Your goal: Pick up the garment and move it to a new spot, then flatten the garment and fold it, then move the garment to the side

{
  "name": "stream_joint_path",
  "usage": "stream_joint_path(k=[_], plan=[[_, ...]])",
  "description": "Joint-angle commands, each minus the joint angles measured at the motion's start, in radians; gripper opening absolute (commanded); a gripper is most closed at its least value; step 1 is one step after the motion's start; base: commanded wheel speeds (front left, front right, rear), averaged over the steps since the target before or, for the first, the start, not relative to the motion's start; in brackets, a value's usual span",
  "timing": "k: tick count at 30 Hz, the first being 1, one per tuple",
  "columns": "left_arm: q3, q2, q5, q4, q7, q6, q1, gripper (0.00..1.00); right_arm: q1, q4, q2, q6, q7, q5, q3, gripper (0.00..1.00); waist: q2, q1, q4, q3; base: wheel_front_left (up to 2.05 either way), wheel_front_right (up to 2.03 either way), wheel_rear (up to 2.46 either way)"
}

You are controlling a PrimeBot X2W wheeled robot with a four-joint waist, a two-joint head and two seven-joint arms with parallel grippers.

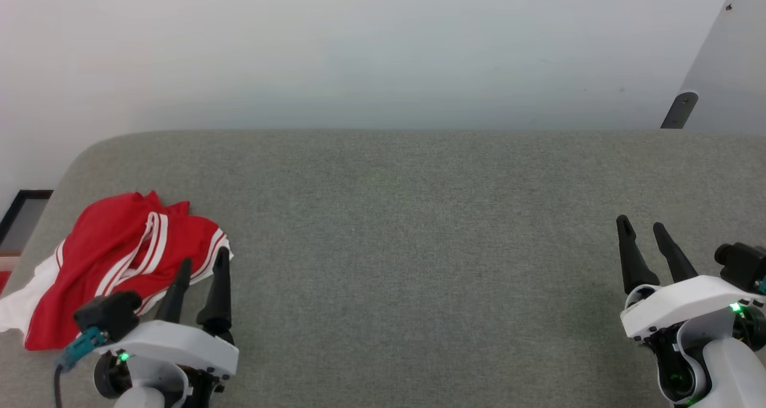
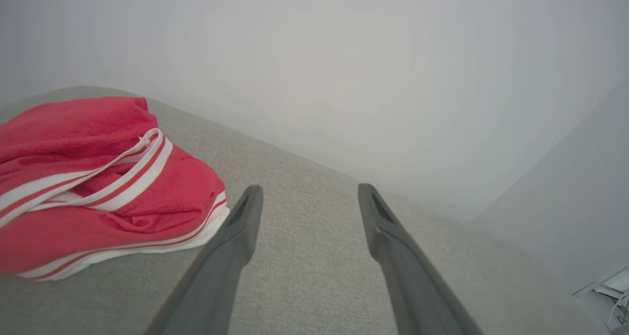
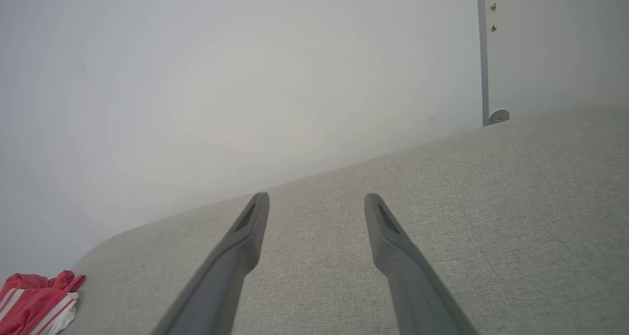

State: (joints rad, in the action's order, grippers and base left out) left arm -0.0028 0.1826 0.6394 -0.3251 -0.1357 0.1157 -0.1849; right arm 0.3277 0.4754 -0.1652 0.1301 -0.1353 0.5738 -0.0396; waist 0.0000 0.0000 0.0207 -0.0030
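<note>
The garment is a red shirt with white stripes and white trim, crumpled in a heap at the left end of the grey table. My left gripper hovers open at the heap's right edge, with nothing between its fingers. In the left wrist view the garment lies just left of the left gripper. My right gripper stands open and empty far to the right. In the right wrist view the right gripper points over bare cloth, and the garment shows at the lower left corner.
A pale wall rises behind the table's far edge. A grey panel with a dark bracket stands at the back right. A dark frame sits beyond the table's left corner. The table's wide middle lies between the two grippers.
</note>
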Motion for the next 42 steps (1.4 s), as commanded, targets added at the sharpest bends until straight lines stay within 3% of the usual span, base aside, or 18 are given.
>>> stream_joint_path(k=[1,24,42], plan=[[0.001,0.008,-0.025,0.005,-0.009,0.007,-0.023,1.0,0.03,-0.002,-0.007,0.001,-0.009,-0.026,0.0,1.0,0.0,0.0,0.0,-0.001,0.0,0.0,0.0],[-0.019,0.026,-0.209,-0.041,-0.064,0.015,-0.025,1.0,0.05,0.061,-0.037,0.001,-0.064,-0.173,-0.034,1.0,0.0,0.0,0.005,-0.019,0.0,0.0,0.0],[-0.038,0.044,-0.346,-0.081,-0.102,0.016,-0.036,1.0,0.049,0.103,-0.052,0.001,-0.102,-0.289,0.007,1.0,0.0,0.0,0.019,-0.027,0.0,0.0,0.0]])
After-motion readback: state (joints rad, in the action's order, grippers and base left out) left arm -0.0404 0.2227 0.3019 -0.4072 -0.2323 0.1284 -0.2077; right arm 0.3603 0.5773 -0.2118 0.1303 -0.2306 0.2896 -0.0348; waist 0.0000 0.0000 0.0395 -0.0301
